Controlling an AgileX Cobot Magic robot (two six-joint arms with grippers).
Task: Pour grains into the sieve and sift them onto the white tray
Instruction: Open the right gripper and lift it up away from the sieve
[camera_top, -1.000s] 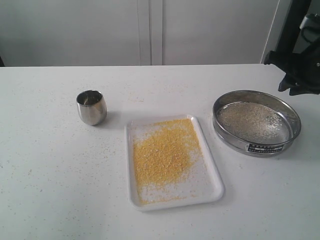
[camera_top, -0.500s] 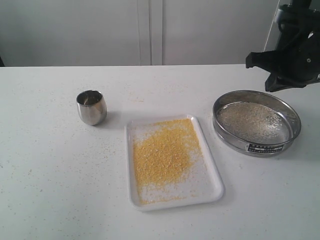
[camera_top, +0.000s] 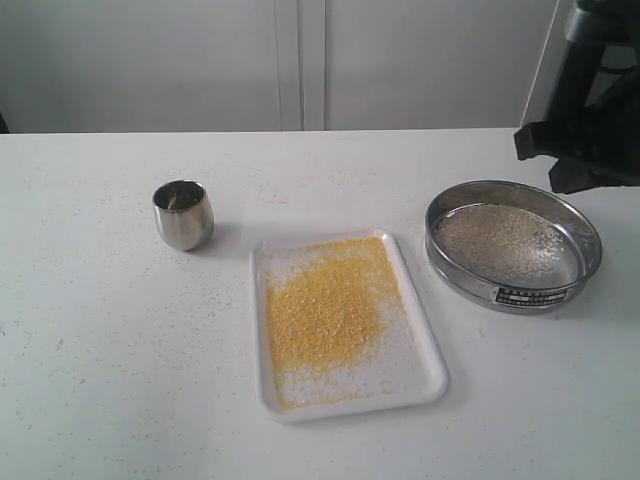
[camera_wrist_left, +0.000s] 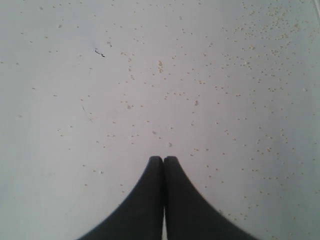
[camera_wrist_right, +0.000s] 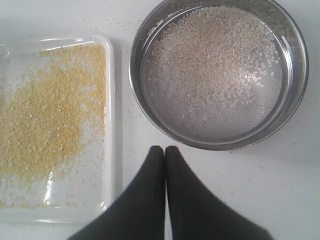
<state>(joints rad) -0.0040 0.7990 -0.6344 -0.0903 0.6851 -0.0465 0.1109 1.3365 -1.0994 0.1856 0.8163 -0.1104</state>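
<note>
Right gripper (camera_wrist_right: 164, 148): fingers pressed together, holding nothing, clear of the sieve (camera_top: 468, 283).
Left gripper (camera_wrist_left: 163, 158): closed tight, empty, over the table (camera_wrist_left: 75, 100), which is dotted with stray granules.
Grains (camera_top: 328, 305): yellow heap spread across the white tray (camera_top: 425, 378); paler bits lie on the sieve's mesh.
Sieve: on the table, just right of the tray, not touching it.
Steel cup (camera_top: 183, 214): upright, left of the tray; seemingly empty, hard to tell.

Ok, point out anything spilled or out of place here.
Yes: stray grains are scattered over the bare table, off the white tray. Otherwise nothing stands out: the sieve and steel cup stand upright, undamaged.
</note>
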